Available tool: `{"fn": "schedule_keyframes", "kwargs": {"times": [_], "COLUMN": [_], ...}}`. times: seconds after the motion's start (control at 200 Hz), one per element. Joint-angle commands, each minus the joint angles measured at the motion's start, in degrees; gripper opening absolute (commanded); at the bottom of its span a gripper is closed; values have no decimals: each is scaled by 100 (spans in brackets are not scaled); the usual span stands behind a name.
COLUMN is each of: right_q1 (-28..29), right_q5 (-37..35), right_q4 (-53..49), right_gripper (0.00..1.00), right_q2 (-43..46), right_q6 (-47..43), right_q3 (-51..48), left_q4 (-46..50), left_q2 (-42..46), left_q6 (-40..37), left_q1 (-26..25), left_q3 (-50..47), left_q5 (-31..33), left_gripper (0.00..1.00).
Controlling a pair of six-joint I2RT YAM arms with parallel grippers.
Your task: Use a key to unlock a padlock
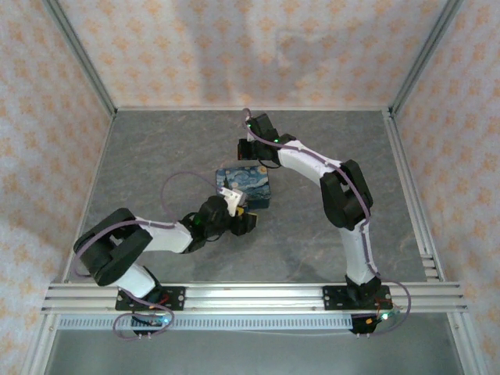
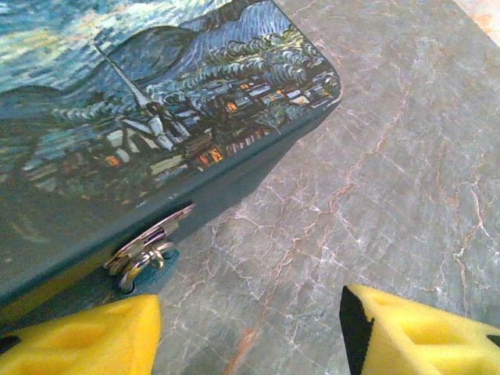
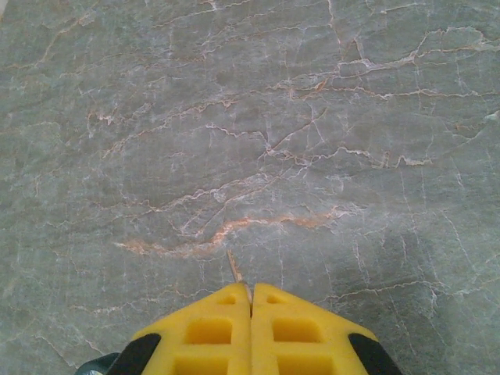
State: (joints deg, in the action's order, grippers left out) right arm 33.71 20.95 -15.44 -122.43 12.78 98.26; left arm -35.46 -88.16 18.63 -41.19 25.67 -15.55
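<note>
Padlock [image 2: 148, 262], seemingly the small lump at the tin's [image 2: 195, 94] hasp, hangs just beyond the left gripper's [image 2: 248, 316] spread, empty fingers; right gripper [image 3: 251, 297] closed tight.

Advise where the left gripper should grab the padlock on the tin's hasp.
Pinch the padlock body sideways, left gripper coming low from in front of the tin. It hangs off the hasp against the front wall, near the table, so probably only its flanks are free.
</note>
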Motion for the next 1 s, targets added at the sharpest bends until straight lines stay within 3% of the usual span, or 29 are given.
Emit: {"fn": "schedule_keyframes", "kwargs": {"times": [0.0,0.16,0.42,0.515,0.781,0.996], "right_q1": [39,39,39,43,39,39], "right_q5": [-72,-117,-239,-258,-278,-267], "right_q4": [100,31,-91,-108,-131,-188], "right_gripper": [0,0,0,0,0,0], "right_q2": [26,3,-81,-99,-163,-263], "right_q6": [-45,-138,-222,-229,-247,-302], "right_q3": [-51,-14,105,132,194,238], "left_q4": [-176,140,714,624,-907,-1331], "left_q2": [-132,81,368,332,-386,-1067], "left_q6": [226,367,381,396,81,-67], "left_q1": [45,38,32,-9,-322,-363], "left_q3": [127,27,2,-53,-319,-68], "left_q5": [264,534,776,915,1499,1510], "left_gripper": [68,76,78,85,89,89]}}
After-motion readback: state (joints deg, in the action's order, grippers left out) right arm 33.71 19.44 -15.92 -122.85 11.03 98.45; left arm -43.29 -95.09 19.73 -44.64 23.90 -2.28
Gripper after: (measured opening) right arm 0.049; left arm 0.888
